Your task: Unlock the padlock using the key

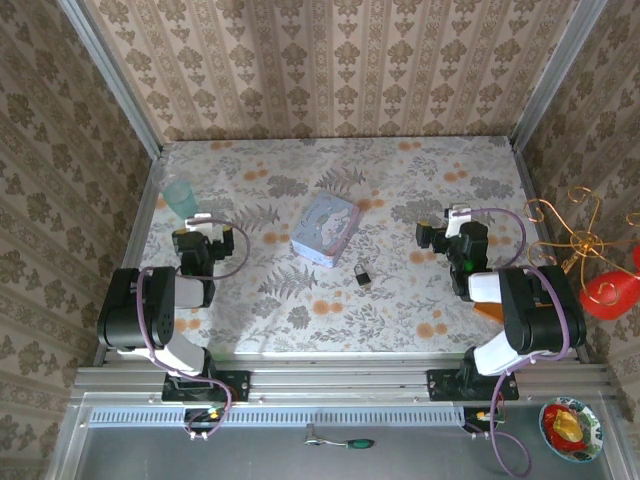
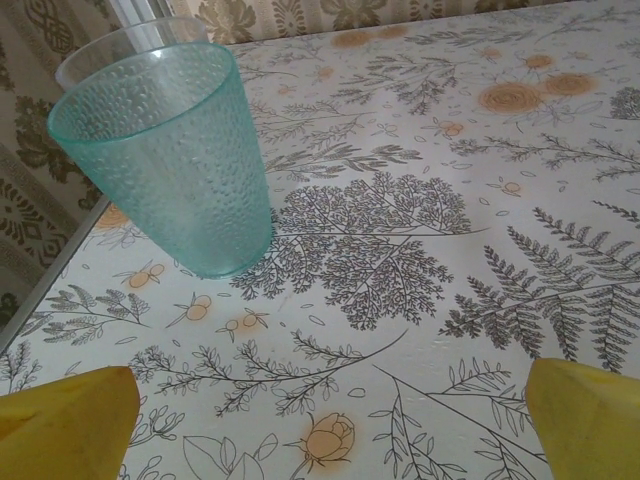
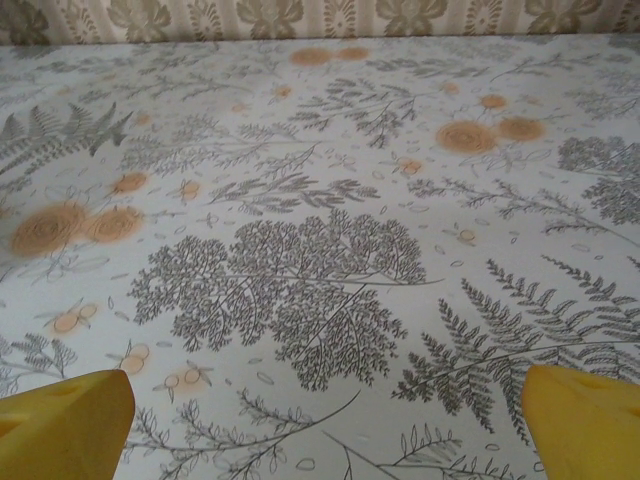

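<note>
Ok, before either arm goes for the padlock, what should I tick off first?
1. The left tool is open and empty: ok.
2. The right tool is open and empty: ok.
3. The padlock is found, lying on the table between the two arms: ok.
4. Where the key is: cannot tell; nothing that small can be made out near the padlock.
5. The cup stands upright ahead of the left tool, untouched: ok.
6. Room to reach the padlock from the near side: ok, though the blue box sits close behind it.
</note>
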Robot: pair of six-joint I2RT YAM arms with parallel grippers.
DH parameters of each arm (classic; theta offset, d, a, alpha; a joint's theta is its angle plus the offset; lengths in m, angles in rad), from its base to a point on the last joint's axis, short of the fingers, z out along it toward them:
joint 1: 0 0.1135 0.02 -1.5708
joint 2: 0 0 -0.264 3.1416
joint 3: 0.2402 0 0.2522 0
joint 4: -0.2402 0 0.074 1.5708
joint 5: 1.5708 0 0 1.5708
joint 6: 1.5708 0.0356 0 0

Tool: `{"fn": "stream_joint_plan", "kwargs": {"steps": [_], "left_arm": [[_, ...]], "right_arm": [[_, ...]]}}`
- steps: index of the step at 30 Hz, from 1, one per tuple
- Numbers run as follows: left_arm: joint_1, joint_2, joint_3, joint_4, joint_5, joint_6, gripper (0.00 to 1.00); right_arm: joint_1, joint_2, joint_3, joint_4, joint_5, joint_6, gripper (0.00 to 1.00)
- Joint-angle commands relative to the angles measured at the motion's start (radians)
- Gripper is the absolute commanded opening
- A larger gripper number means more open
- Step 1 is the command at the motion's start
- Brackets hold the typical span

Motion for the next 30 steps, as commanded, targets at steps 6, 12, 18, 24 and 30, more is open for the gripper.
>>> {"fn": "stream_joint_plan", "kwargs": {"steps": [6, 12, 18, 24, 30], "left_arm": [[0.004, -0.002, 0.014, 0.027, -0.016, -0.026, 1.00], [0.004, -0.002, 0.014, 0.027, -0.016, -0.026, 1.00], [0.003, -0.001, 0.014, 0.027, -0.016, -0.026, 1.00], [0.003, -0.001, 0.015, 0.028, -0.015, -0.024, 1.00], [0.003, -0.002, 0.015, 0.026, -0.016, -0.024, 1.00]], "right_arm": [[0.008, -0.005, 0.017, -0.009, 0.054, 0.018, 1.00], [0.009, -0.005, 0.016, -0.007, 0.056, 0.018, 1.00], [0.009, -0.005, 0.017, -0.007, 0.056, 0.018, 1.00], [0.012, 0.001, 0.028, -0.024, 0.058, 0.014, 1.00], [0.018, -0.003, 0.020, -0.012, 0.069, 0.010, 1.00]]}}
